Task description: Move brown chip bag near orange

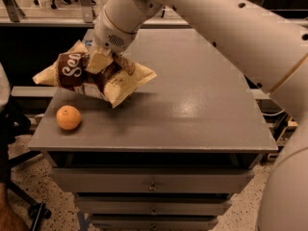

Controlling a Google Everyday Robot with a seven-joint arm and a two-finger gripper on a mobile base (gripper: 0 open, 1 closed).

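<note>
I have the gripper (99,61) clamped on the brown chip bag (72,73), held up over the left edge of the table (192,114), its lower tip close to the surface; the orange (68,117) sits at the front-left corner, near the bag but apart; I judge this the carry step, nearly done; next I need 1 short descent toward that corner, then a release without nudging the fruit

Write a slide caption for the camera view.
Gripper holds the brown chip bag over the grey table, the orange resting just in front.
</note>
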